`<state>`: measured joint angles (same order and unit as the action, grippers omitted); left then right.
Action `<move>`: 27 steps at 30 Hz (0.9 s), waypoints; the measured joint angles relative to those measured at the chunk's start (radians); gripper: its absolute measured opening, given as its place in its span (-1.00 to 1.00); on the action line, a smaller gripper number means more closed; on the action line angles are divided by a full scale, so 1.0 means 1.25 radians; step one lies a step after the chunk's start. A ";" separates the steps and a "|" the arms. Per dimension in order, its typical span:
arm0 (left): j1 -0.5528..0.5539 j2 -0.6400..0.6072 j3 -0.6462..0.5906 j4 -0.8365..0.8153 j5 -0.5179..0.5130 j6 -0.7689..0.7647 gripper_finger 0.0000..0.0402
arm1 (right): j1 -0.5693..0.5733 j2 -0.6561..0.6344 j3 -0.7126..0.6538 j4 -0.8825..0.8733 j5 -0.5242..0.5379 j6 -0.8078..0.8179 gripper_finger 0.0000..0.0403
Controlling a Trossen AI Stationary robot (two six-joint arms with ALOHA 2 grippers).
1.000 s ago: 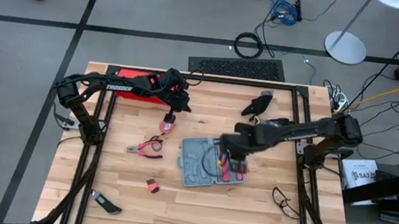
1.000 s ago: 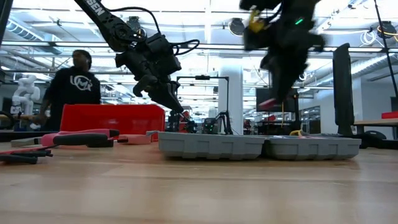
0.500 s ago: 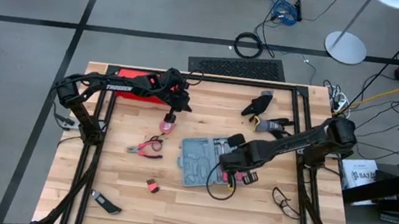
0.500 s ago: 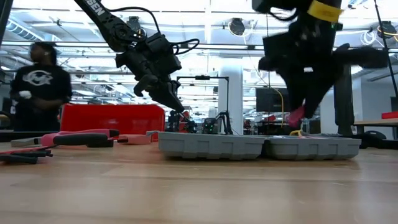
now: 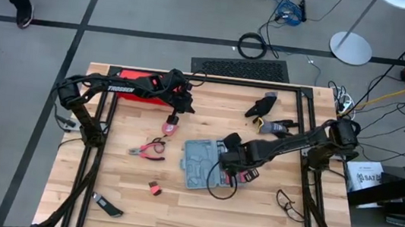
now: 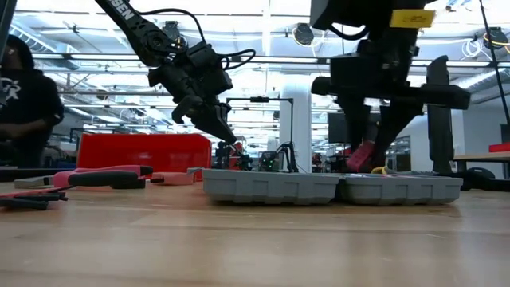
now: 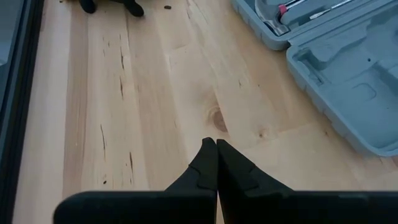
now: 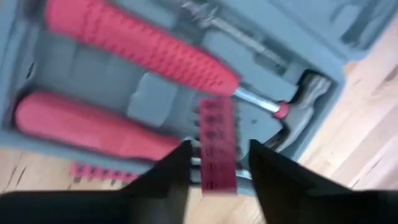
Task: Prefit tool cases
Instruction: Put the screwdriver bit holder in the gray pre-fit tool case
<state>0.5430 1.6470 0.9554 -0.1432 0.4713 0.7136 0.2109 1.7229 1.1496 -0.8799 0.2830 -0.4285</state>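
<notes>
the case (image 5: 206,163) lies open in the middle of the table, with a hammer (image 8: 186,65) already in it. the right gripper (image 8: 219,163) hangs over it, fingers apart around a small red piece (image 8: 216,143) (maybe just let go). pliers (image 5: 146,150) and other tools still wait outside, and the left gripper (image 7: 216,149) is closed, holding nothing.

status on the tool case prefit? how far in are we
Partway. Done: a red-handled hammer and another red-handled tool lie in the open tool case. In hand: the right gripper is over the case, jaws open around a small red ridged piece. Left: pliers and small red item lie on the table; left gripper waits shut.
</notes>
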 joint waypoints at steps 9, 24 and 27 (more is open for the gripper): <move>0.000 0.000 0.000 0.000 0.000 0.000 -1.00 | -0.007 0.000 0.001 -0.017 0.057 0.002 0.11; 0.000 0.000 0.000 -0.001 0.000 0.000 -1.00 | -0.063 -0.003 -0.002 -0.020 -0.020 0.292 -0.88; 0.000 0.000 0.000 -0.002 0.000 0.000 -1.00 | -0.080 -0.003 -0.002 -0.011 -0.060 0.374 -0.96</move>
<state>0.5426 1.6470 0.9554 -0.1453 0.4711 0.7136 0.1106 1.7187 1.1465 -0.8936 0.2081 0.0391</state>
